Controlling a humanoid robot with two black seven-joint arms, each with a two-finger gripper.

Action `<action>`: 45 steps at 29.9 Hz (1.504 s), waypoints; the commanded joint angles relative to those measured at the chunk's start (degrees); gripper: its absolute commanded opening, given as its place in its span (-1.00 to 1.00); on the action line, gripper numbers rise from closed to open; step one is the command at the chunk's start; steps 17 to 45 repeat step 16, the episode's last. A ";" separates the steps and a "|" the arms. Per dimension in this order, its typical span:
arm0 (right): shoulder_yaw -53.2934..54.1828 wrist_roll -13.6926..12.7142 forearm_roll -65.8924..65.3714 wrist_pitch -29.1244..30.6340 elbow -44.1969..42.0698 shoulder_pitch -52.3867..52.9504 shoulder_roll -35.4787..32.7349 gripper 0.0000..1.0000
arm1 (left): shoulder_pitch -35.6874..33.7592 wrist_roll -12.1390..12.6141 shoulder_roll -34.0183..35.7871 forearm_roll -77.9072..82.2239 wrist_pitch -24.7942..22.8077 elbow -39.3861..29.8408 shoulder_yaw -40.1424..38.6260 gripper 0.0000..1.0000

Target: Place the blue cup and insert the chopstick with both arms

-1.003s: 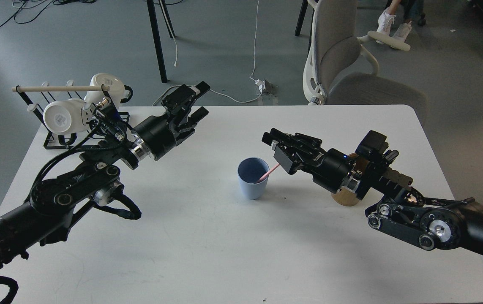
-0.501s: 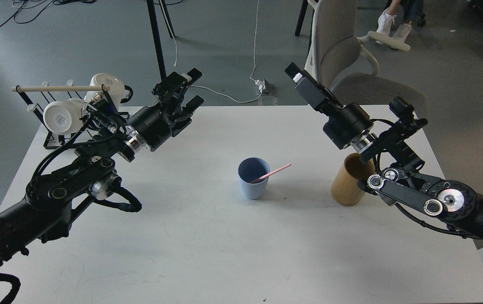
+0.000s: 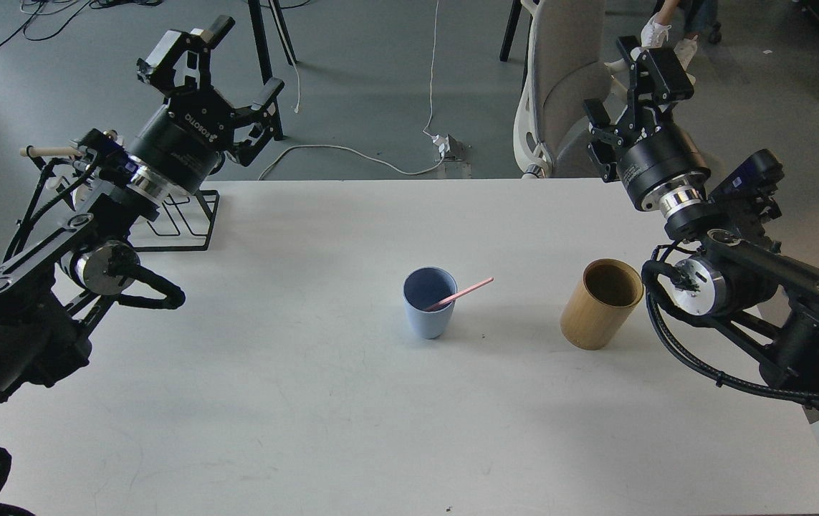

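The blue cup [image 3: 428, 307] stands upright near the middle of the white table [image 3: 352, 430]. The pink chopstick [image 3: 468, 290] rests inside it, leaning over the rim to the right. Nothing touches either one. My left gripper [image 3: 238, 60] is raised high at the back left, beyond the table's far edge, open and empty. My right gripper [image 3: 628, 84] is raised at the back right in front of the chair, its fingers spread open and empty.
A tan wooden cup [image 3: 600, 308] stands right of the blue cup, close to my right arm. A black wire rack [image 3: 187, 215] with a wooden dowel [image 3: 44, 151] sits at the back left, mostly hidden by my left arm. A grey chair [image 3: 574, 93] stands behind the table.
My right gripper let go of the chopstick and rose back to the right. The chopstick stays in the blue cup. My left gripper also lifted up and back to the left.
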 commanded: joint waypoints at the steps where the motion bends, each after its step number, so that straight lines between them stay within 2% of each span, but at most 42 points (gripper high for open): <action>1: 3.04 0.01 1.28 4.24 -0.17 -0.32 0.43 0.97 | -0.11 0.00 0.49 -0.36 -0.06 0.59 -0.01 0.87; 9: 9.12 0.01 1.64 4.06 -0.96 -2.96 2.63 0.97 | -0.20 0.00 0.76 -0.71 -0.06 0.59 -0.36 0.88; 16: 9.21 0.01 1.55 4.15 -0.88 -6.03 2.46 0.97 | -0.82 0.00 0.67 -4.40 -0.06 0.33 -0.80 0.88; 45: 9.21 0.01 1.55 4.15 -0.88 -6.03 2.46 0.97 | -0.82 0.00 0.67 -4.40 -0.06 0.33 -0.80 0.88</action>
